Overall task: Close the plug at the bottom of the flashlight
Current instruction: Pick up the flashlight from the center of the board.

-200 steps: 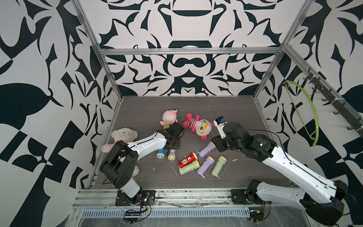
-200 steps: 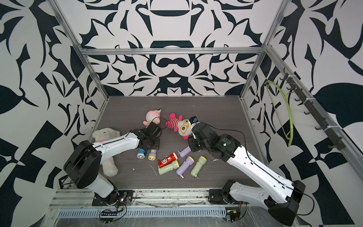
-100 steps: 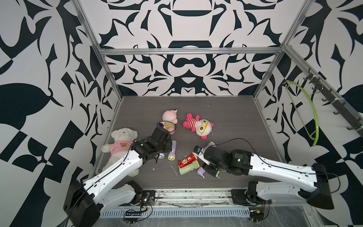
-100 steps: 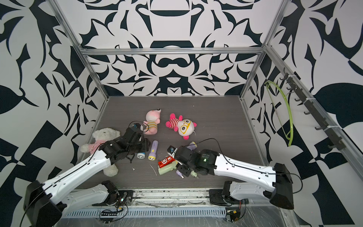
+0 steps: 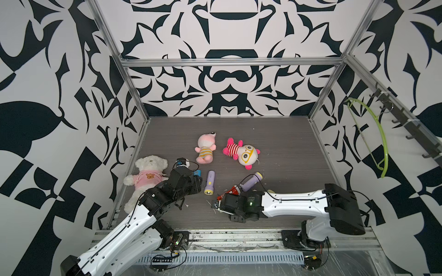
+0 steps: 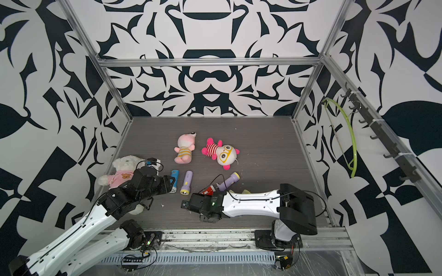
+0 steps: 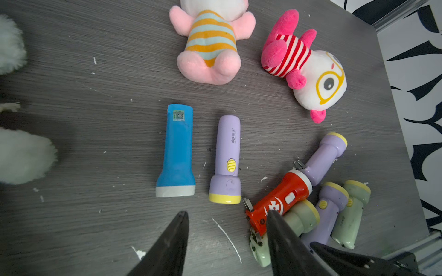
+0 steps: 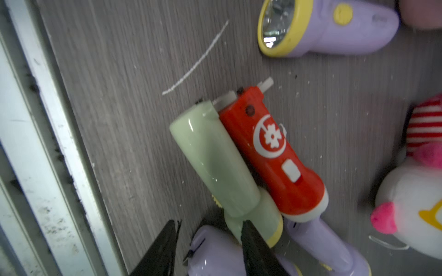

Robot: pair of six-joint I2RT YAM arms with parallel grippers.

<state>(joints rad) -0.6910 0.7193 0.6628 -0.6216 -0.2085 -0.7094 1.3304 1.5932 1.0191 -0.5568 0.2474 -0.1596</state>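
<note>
Right gripper (image 8: 210, 222): jaws partly apart, holding nothing | red flashlight (image 8: 270, 153): lies flat on table (image 8: 114, 124), plug (image 8: 265, 85) sticking out, touching green flashlight (image 8: 215, 162) | left gripper (image 7: 227, 212): jaws apart, empty, above table | pink plush toy (image 5: 205, 150): farther back.

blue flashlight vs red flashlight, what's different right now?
The blue flashlight lies alone, touching nothing; the red flashlight leans on a green flashlight in the pile. The red flashlight's bottom end has plug prongs sticking out; the blue flashlight's looks flush. Blue is plain but for a small sticker; red bears a white emblem. Both have a white-rimmed head.
</note>
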